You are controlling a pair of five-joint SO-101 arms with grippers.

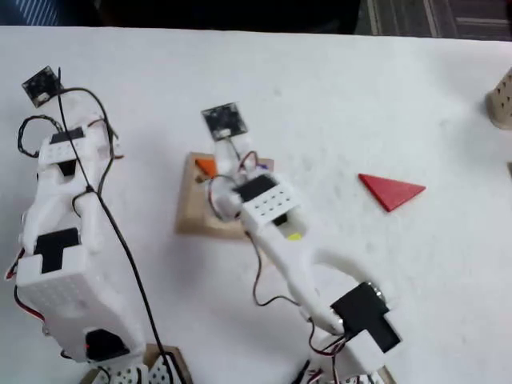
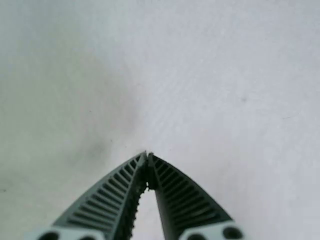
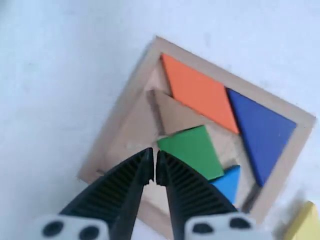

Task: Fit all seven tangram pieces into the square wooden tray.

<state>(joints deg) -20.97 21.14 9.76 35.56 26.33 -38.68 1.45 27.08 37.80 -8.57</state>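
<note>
Seemingly past halfway, the tray [image 3: 200, 67] holds the orange piece [image 3: 200, 92], dark blue triangle [image 3: 262, 132], green square [image 3: 192, 150] and light blue triangle [image 3: 227, 182]; the red triangle [image 1: 390, 190] lies well apart on the worktop [image 1: 360, 96], the yellow piece [image 3: 306, 222] lies beside the tray, and the right fingers [image 3: 132, 180] and left fingers [image 2: 125, 185] are closed and empty.

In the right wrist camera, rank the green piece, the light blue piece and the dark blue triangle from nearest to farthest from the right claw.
1. green piece: in the tray, beside the tips of the right claw.
2. light blue piece: just past the green one.
3. dark blue triangle: along the tray's wall, across from the claw.
</note>
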